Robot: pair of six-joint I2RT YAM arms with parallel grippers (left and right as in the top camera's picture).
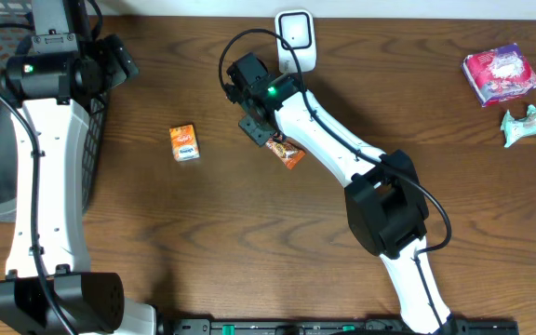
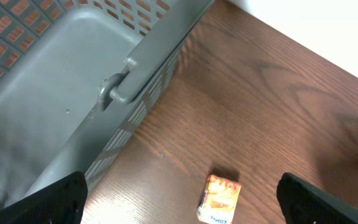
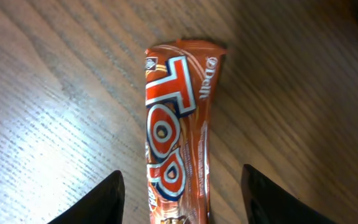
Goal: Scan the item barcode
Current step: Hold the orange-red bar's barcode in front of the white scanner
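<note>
Right gripper (image 3: 180,180): jaws released, one dark finger (image 3: 104,199) on each side of the candy bar (image 3: 176,118), with bare wood showing in both gaps. The bar lies flat on the table (image 1: 156,233) in a glossy, crinkled orange-brown wrapper with large red-and-white lettering; its far end is crimped flat. No barcode shows on the face that is up.

Table: dark brown wood with a pronounced grain and a slight sheen.

Left of the bar and well apart from it, a small orange carton (image 1: 184,143) with squared edges lies on the table.

Left gripper (image 2: 182,193): jaws spread wide, nothing between them, hanging above the edge of the basket (image 2: 55,93). The basket is grey plastic with lattice walls and a moulded handle on its rim.

Just beyond the right arm, at the far edge, stands a white scanner (image 1: 295,39) with rounded corners; the arm's black cable loops in front of it.

Far right corner: a pink packet (image 1: 501,74), with a crumpled teal wrapper (image 1: 526,124) just beside it.
</note>
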